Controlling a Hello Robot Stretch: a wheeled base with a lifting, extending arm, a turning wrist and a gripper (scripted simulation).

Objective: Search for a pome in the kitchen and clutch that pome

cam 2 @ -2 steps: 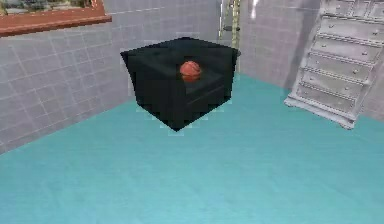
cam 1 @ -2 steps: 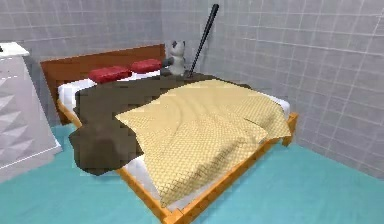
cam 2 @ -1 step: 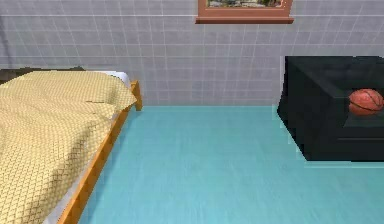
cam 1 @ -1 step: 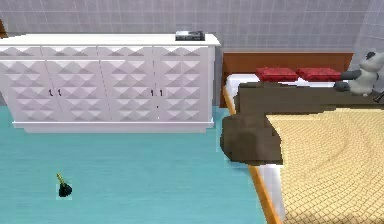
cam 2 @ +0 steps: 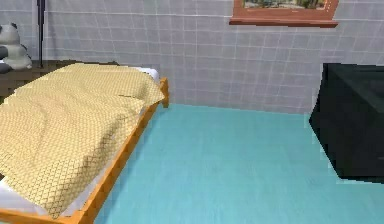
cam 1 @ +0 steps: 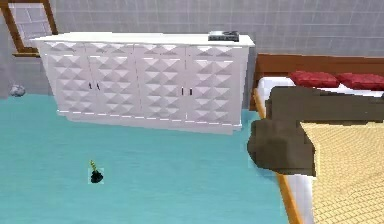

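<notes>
Bed, white dresser ahead, black cabinet aside

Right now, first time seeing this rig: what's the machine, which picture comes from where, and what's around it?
It is a wheeled robot with one lifting, extending arm, working in a simulated house. One picture looks ahead and slightly down. It shows a white cabinet with diamond-panelled doors, a small dark object on the teal floor, and a bed with red pillows. The other looks out to the arm's side. It shows a yellow quilted cover on an orange wooden bed frame, a black boxy cabinet and a wood-framed window. This looks like a bedroom, so the kitchen is probably elsewhere.
</notes>
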